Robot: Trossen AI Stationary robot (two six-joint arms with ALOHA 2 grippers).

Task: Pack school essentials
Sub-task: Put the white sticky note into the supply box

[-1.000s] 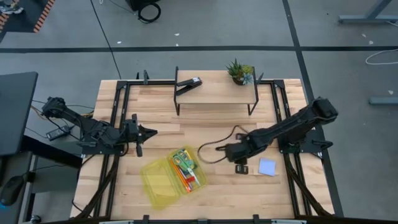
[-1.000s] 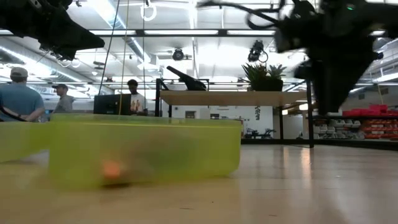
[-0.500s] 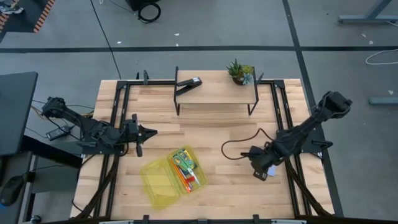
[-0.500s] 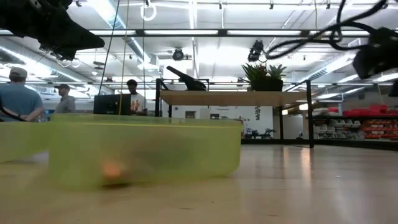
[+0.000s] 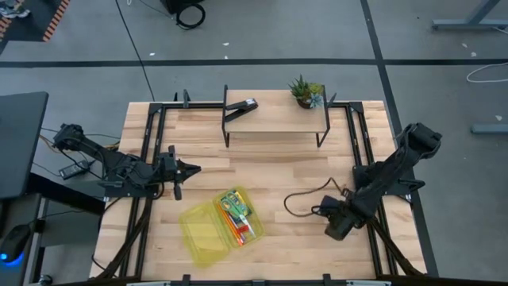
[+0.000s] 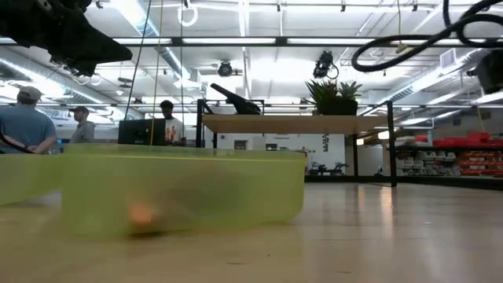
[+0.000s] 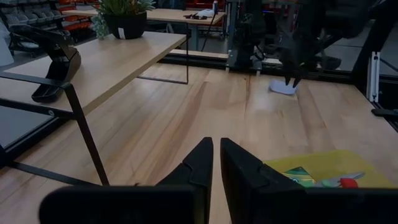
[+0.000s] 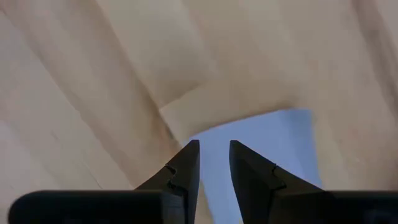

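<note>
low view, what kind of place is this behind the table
Likely a big open workshop or lab: long strip ceiling lights, storage shelving with red bins on the right, and people standing around at the left.

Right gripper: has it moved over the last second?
Yes. The right gripper went from mid-table toward the front right corner, farther from the shelf, over the blue notepad.

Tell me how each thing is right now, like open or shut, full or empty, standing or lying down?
Box: open, pens and scissors inside.
Notepad: lying flat on the table, not packed yet.
Right pincer: down at the notepad's edge.
Left pincer: shut, empty, waiting above the table.
Stapler: resting on the shelf.
Plant: standing upright on the shelf.
</note>
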